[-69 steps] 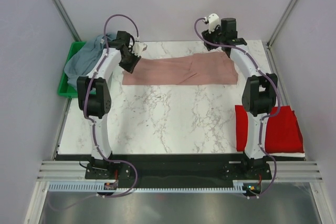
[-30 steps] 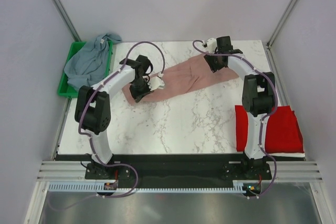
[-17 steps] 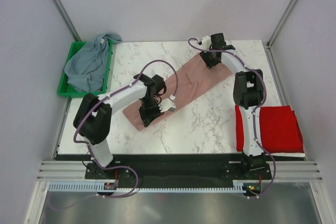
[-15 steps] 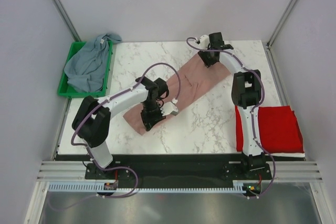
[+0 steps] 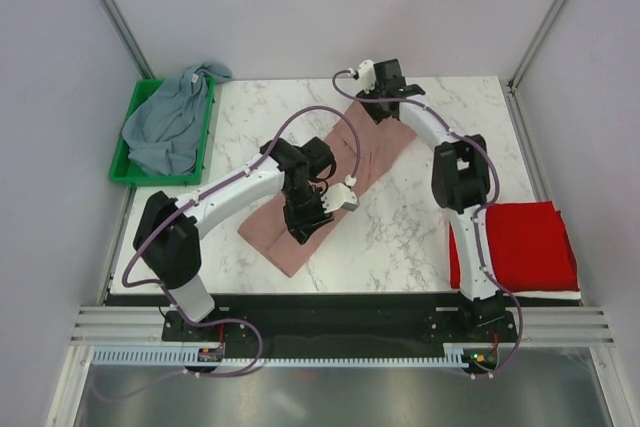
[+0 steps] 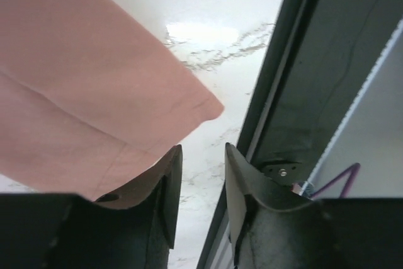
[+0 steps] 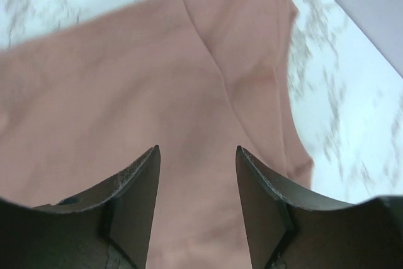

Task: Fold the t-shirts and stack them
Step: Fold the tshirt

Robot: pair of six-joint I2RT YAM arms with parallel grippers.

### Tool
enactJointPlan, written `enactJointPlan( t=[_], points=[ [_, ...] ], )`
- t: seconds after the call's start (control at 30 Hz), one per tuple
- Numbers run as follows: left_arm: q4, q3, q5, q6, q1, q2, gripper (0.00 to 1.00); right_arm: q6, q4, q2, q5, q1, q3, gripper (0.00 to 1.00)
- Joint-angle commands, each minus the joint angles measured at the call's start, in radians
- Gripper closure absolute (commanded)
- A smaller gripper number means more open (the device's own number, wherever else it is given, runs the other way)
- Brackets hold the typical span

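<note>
The pink t-shirt [image 5: 268, 234] lies in a long strip. The left fingers [image 6: 167, 193] and right fingers [image 7: 135, 200] stand apart near its ends, holding nothing. Next it likely needs folding in half.

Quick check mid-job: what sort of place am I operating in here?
Probably an enclosed lab test cell, not a home or laundry: plain grey panel walls on metal posts, robot arms bolted to an aluminium rail, and a marble-look table.
</note>
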Motion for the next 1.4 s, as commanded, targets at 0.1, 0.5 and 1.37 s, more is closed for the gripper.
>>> enactJointPlan(
  t=[0.1,0.5,1.37],
  points=[
    [0.221,-0.036,-0.147,-0.019,0.003,0.057,0.66,0.032,0.094,-0.400,0.058,-0.059,-0.324,0.40],
    [0.333,-0.068,-0.166,0.037,0.045,0.249,0.69,0.125,0.070,-0.417,-0.051,-0.063,-0.547,0.43],
    [0.237,0.201,0.058,-0.061,-0.135,0.473,0.71,0.099,-0.038,0.066,-0.163,-0.024,0.010,0.42]
  ],
)
